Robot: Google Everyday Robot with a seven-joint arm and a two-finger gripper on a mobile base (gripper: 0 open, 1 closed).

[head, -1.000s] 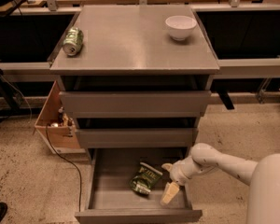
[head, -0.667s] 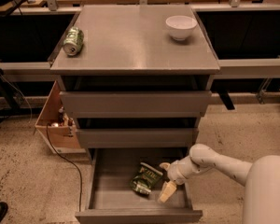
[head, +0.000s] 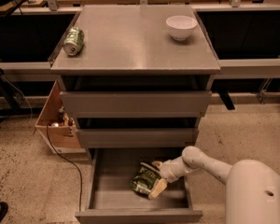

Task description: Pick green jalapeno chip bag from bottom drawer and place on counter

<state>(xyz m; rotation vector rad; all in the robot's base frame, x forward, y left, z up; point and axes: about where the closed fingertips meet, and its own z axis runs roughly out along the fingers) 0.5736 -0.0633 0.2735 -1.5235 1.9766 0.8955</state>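
The green jalapeno chip bag lies crumpled on the floor of the bottom drawer, which is pulled out. My gripper reaches down into the drawer from the right and sits at the bag's right end. It is open, with one finger on the near side of the bag and the other on the far side. The counter is the grey cabinet top above.
A green-and-silver can lies at the counter's left edge and a white bowl stands at its back right. The two upper drawers are nearly shut. A wooden box and a cable are on the floor to the left.
My gripper has moved a little to the left inside the drawer, closer onto the bag's right end. The bag has not moved.
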